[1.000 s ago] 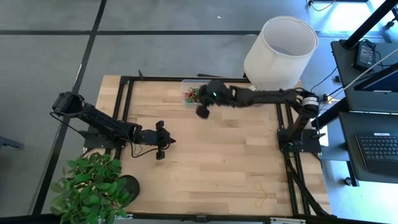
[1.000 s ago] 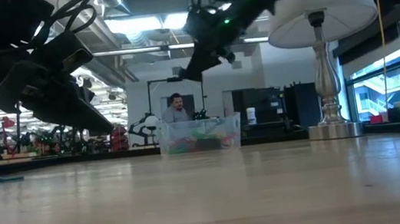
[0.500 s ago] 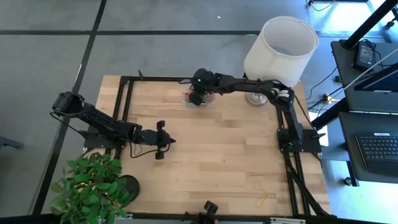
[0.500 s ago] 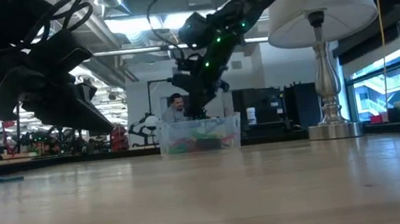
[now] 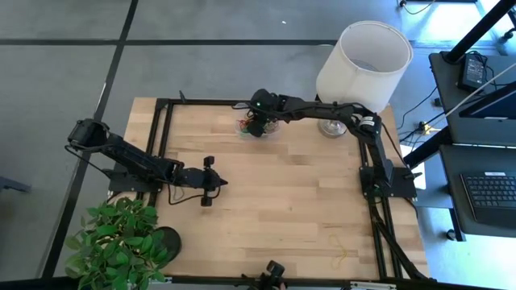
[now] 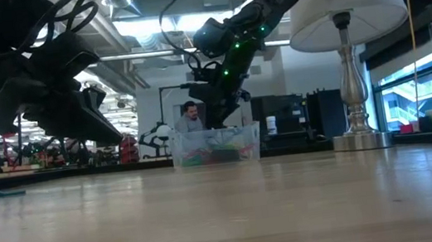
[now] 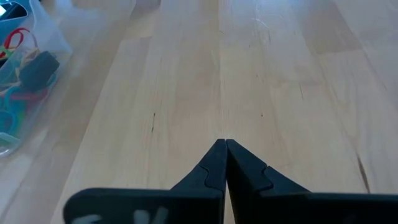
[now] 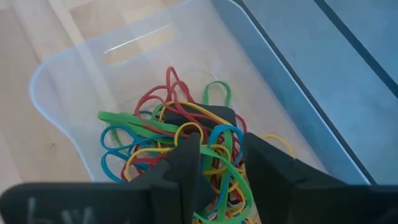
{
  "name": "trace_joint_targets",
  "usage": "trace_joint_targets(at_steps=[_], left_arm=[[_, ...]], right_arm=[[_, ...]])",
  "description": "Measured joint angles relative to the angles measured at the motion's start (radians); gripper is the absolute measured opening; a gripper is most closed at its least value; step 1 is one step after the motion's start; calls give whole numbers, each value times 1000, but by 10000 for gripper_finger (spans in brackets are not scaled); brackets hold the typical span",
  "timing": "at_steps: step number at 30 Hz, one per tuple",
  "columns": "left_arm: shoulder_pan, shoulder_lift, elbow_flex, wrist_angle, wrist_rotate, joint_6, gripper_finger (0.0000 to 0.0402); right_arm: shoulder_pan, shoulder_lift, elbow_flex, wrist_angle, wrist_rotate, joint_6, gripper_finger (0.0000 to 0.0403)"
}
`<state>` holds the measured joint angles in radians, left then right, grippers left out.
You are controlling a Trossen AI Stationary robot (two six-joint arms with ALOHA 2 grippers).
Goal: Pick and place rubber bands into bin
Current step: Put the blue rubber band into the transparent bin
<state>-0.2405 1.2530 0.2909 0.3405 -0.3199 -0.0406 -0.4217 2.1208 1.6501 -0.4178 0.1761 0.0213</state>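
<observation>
Now my right gripper (image 8: 219, 163) hangs parted, gripping nothing, directly above rubber bands (image 8: 180, 143) heaped in the bin (image 8: 68, 74); best lift straight up so none snag.

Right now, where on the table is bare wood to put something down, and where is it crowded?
Free: the wood between the left gripper and the right frame rail. Crowded: the far edge, where the right gripper hangs over the bin beside the lamp.
</observation>
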Motion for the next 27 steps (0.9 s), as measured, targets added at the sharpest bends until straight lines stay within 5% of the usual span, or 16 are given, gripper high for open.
trace_joint_targets(at_steps=[10, 19, 27], left_arm=[[0, 0, 0, 0, 0, 2, 3], [0, 0, 0, -1, 0, 2, 3], [0, 0, 0, -8, 0, 2, 4]], right_arm=[[0, -14, 0, -30, 0, 4, 108], [2, -69, 0, -76, 15, 2, 8], [51, -109, 0, -147, 21, -1, 4]])
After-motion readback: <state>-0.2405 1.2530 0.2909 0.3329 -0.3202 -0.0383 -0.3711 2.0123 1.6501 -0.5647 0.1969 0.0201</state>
